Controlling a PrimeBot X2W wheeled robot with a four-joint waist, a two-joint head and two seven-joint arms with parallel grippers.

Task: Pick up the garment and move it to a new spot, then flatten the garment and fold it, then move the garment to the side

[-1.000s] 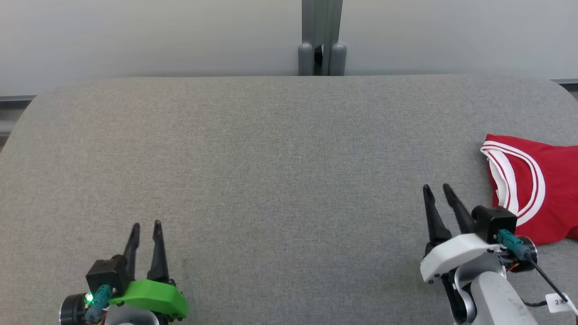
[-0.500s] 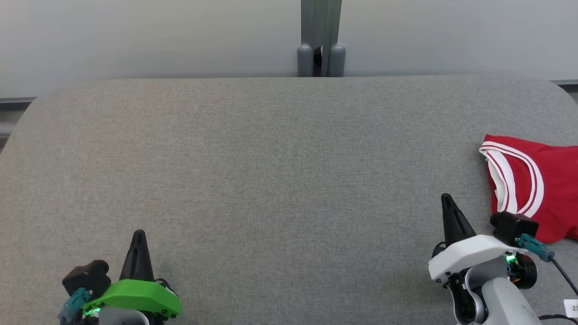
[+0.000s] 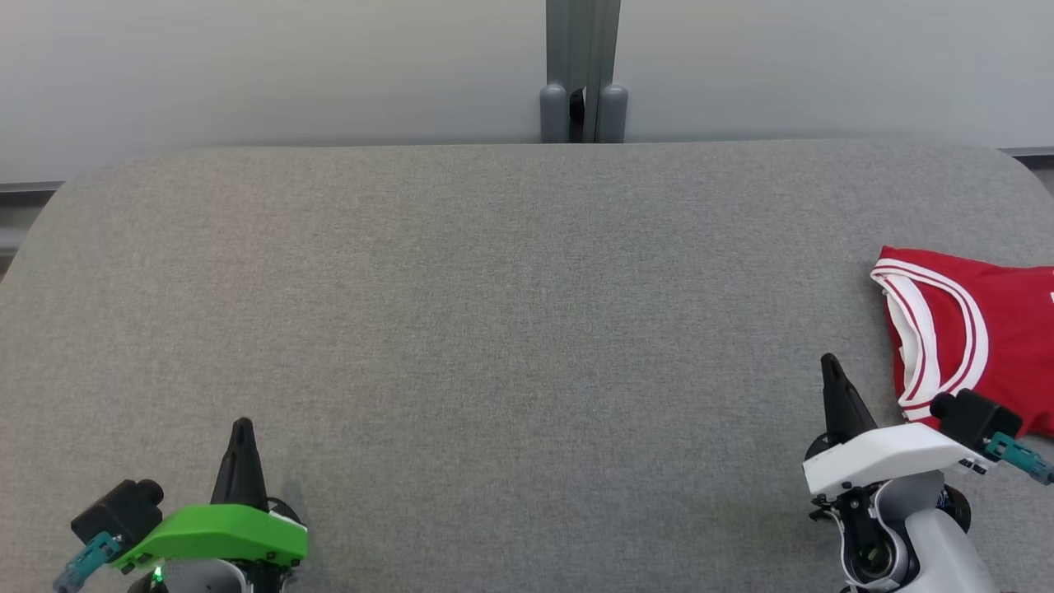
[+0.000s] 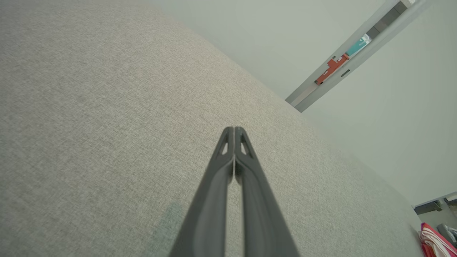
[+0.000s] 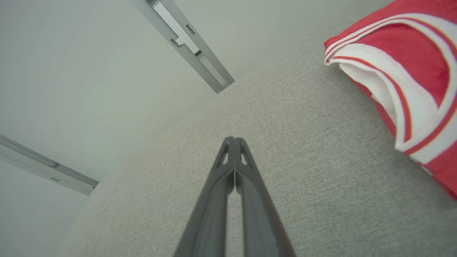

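In the head view the garment (image 3: 980,329), a red jersey with white and red trim, lies at the right edge of the grey padded table (image 3: 494,288), partly cut off by the frame. It looks like a compact, layered bundle with the neckline facing left, not a spread-out shirt. The right gripper (image 3: 832,375) sits near it at the near right, fingers clenched together on nothing, just beside the cloth but apart from it. The left gripper (image 3: 242,432) rests at the near left, well apart from the jersey, likewise clenched and empty. The middle of the table is bare.

In the left wrist view the two dark fingers meet at the tips above the plain grey fabric, and a sliver of red and white cloth shows at the far right corner of the table.

In the right wrist view the fingers are pressed shut with nothing between them. The jersey lies to the right of them, its trimmed edge stacked in folds on the table.

My reading is that the pick-up, flattening, folding and move aside are done, and little or nothing is left. How neat the fold is cannot be told, since part of it is out of frame.
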